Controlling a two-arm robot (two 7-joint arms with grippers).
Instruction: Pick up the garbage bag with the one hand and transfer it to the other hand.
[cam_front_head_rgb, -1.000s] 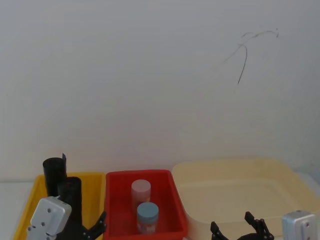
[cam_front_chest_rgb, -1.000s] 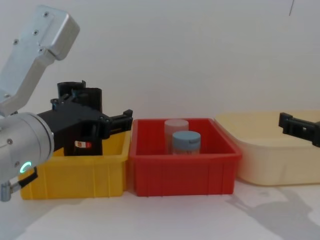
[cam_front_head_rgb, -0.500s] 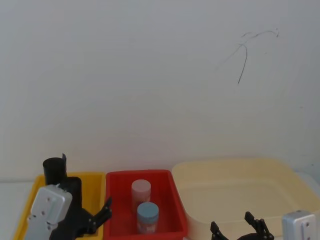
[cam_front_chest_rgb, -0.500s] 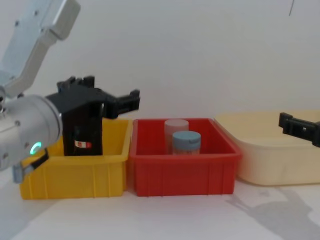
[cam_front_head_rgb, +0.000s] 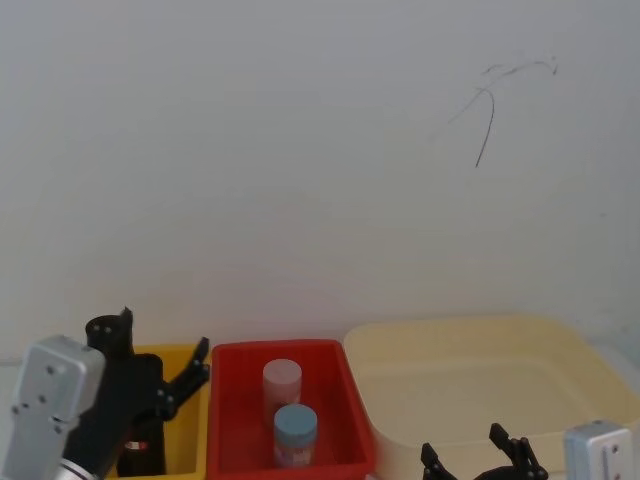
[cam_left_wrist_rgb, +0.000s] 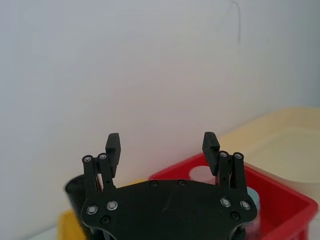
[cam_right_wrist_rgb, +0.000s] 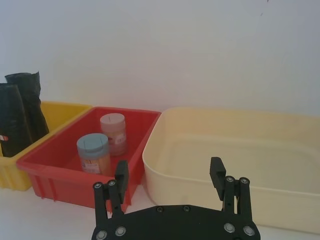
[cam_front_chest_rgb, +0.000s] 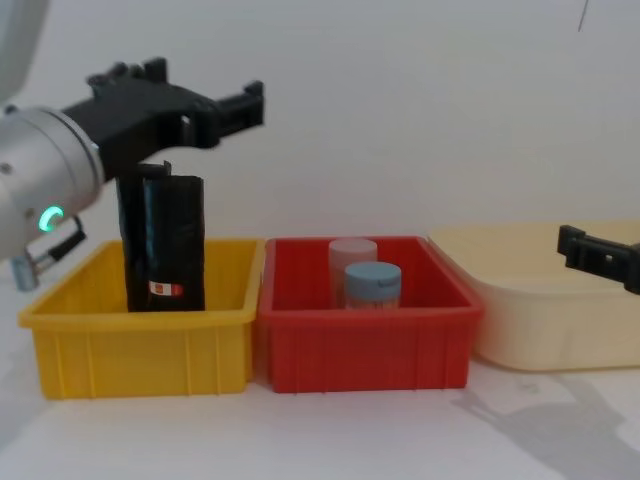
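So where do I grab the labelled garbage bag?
Probably its upper half, above the rim of the yellow bin, with the left gripper coming from the robot's side: the garbage bag stands upright, and another roll crowds it behind.

Bright, even, diffuse light; soft grey shadows on table (cam_front_chest_rgb: 545, 425), lower right, chest view.

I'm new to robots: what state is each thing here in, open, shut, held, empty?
Left gripper: open, empty, above the garbage bag.
Right gripper: open, empty, near the cream tub.
Garbage bag: upright in yellow bin, not held.
Crinkled roll: upright, same bin.
Blue-lidded jar: upright in red bin.
Pale-lidded jar: upright behind it.
Cream tub: empty.
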